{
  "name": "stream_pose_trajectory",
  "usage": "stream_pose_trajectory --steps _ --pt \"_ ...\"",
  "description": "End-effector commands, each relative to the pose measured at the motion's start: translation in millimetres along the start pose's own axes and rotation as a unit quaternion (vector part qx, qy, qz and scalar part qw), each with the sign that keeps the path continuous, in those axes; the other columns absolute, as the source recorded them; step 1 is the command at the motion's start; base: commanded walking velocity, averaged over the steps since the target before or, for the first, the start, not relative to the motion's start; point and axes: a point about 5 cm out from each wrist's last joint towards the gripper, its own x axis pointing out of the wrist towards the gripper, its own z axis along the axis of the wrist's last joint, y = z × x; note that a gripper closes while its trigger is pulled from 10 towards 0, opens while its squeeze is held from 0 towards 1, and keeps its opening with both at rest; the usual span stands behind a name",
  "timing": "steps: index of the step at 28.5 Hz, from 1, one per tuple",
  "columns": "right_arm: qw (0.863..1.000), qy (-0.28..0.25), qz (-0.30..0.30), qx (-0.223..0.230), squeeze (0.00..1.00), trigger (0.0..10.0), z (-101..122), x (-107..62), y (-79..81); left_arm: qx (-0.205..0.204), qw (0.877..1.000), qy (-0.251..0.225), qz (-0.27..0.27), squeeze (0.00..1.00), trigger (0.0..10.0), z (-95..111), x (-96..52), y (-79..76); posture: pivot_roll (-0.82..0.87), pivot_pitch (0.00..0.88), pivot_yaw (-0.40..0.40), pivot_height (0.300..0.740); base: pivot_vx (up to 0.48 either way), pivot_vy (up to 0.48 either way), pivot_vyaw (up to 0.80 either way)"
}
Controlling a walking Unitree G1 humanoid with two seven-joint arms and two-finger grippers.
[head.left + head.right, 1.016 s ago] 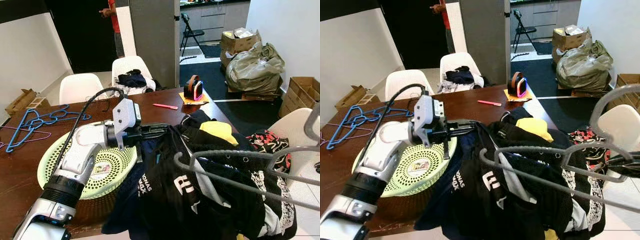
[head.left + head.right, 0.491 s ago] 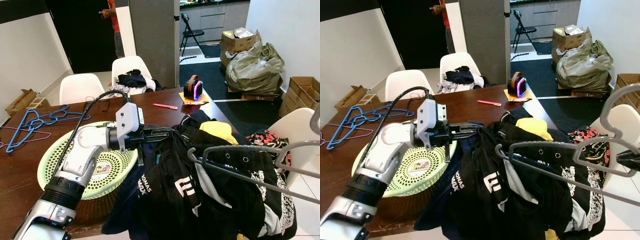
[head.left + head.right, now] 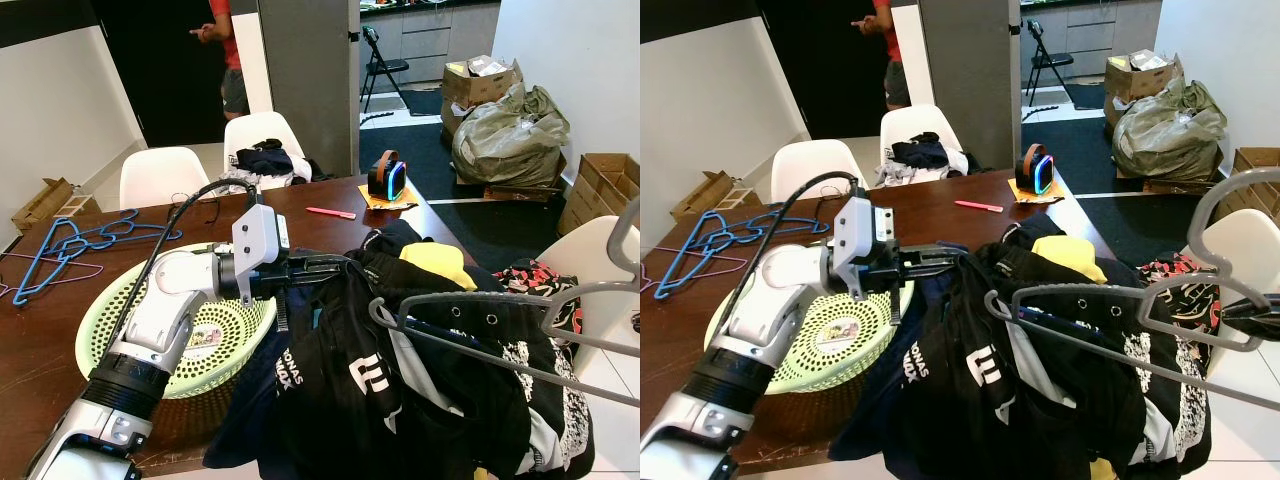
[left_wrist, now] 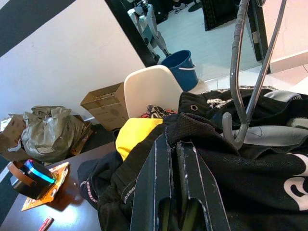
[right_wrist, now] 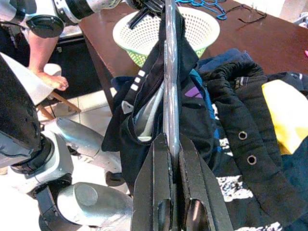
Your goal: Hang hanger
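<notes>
Hangers of blue wire lie tangled at the far left of our table. Next comes the pale green basket, over which our left arm reaches. Our left hand pinches the black shirt at its upper edge, fingers closed tight on the cloth, tips half buried in folds. The grey hanger is held in front of the shirt, one shoulder end in plain view. Our right hand clamps the hanger's bar near the hook; in the head views that hand is mostly cut off at the right edge.
</notes>
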Motion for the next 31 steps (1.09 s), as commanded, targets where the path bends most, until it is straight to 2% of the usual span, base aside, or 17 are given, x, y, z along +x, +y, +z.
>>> stream_pose_trajectory --steps 1,5,6,13,17,24,29,31 --pt "1.0 0.004 0.009 -0.007 0.0 10.0 0.3 4.4 0.6 0.0 1.0 0.007 -0.007 0.0 10.0 -0.9 -2.2 -2.1 -0.16 0.0 0.072 0.74 0.0 0.0 0.0" --pt "1.0 0.007 0.008 -0.009 0.0 10.0 -0.2 4.7 -0.6 0.0 1.0 0.006 -0.008 0.0 10.0 -0.6 -1.9 -2.2 -0.16 0.0 0.071 0.74 0.0 0.0 0.0" --pt "1.0 0.012 -0.007 -0.005 0.0 10.0 -2.6 -0.7 -3.7 0.0 1.0 0.007 -0.01 0.0 10.0 -0.5 -2.4 -2.3 -0.16 0.0 0.069 0.74 0.0 0.0 0.0" --pt "0.999 0.025 -0.032 0.0 0.0 10.0 -3.2 -10.7 -7.7 -0.001 1.0 0.008 -0.015 0.0 10.0 0.0 -3.6 -3.3 -0.16 0.0 0.071 0.74 0.0 0.0 0.0" --pt "0.999 0.028 -0.032 -0.001 0.0 10.0 -3.0 -10.4 -8.0 -0.002 1.0 0.008 -0.015 0.0 10.0 0.0 -3.6 -3.4 -0.16 0.0 0.071 0.74 0.0 0.0 0.0" --pt "0.999 0.039 -0.023 0.0 0.0 10.0 -7.6 -4.3 -8.5 -0.002 1.0 0.007 -0.015 0.0 10.0 -0.3 -3.4 -3.9 -0.16 0.0 0.07 0.74 0.0 0.0 0.0" --pt "1.0 0.027 -0.01 -0.007 0.0 10.0 -5.6 2.3 -7.8 -0.003 1.0 0.007 -0.014 0.0 10.0 -0.9 -2.7 -4.2 -0.16 0.0 0.071 0.74 0.0 0.0 0.0" --pt "1.0 0.004 0.006 -0.015 0.0 10.0 -0.6 9.8 -5.4 -0.003 1.0 0.005 -0.013 0.0 10.0 -1.2 -1.2 -4.4 -0.16 0.0 0.072 0.74 0.0 0.0 0.0"
